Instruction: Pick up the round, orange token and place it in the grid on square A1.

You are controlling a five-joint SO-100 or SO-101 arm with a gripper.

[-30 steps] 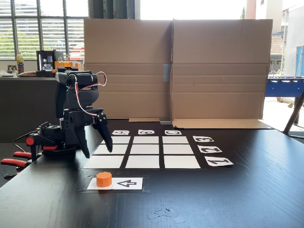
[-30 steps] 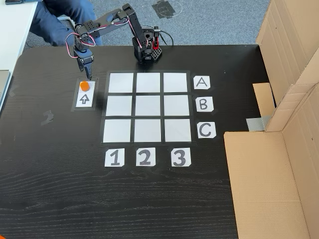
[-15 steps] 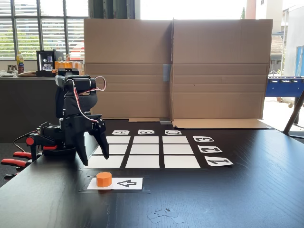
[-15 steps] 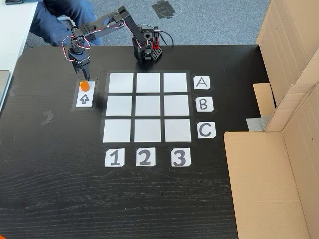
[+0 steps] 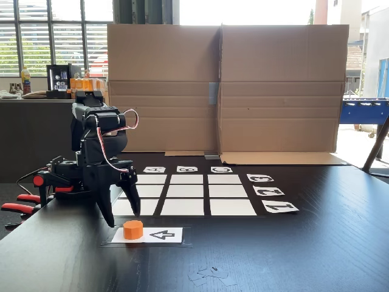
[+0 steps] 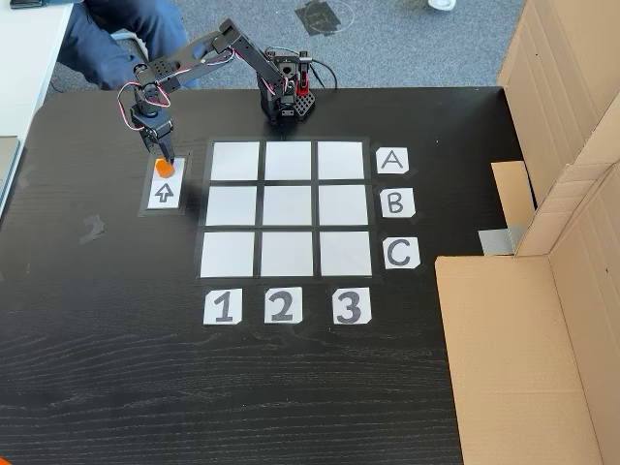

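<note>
The gripper [image 5: 123, 218] has dropped lower over the last second, its fingers spread apart and now hanging just above and behind the orange token [image 5: 133, 229]. The token sits untouched on the arrow card [image 6: 165, 187], beside square A1 [image 6: 235, 161] of the grid [image 6: 287, 209], so the grasp looks close. Below lies a black wooden table [image 5: 292, 255], with cardboard walls [image 5: 225, 88] behind.

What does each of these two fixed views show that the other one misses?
In a fixed view: windows, red clamps and the cardboard wall seen face on. In another fixed view: a person's leg and grey carpet. Both fixed views share the open gripper by the token, the arrow card and the grid.
</note>
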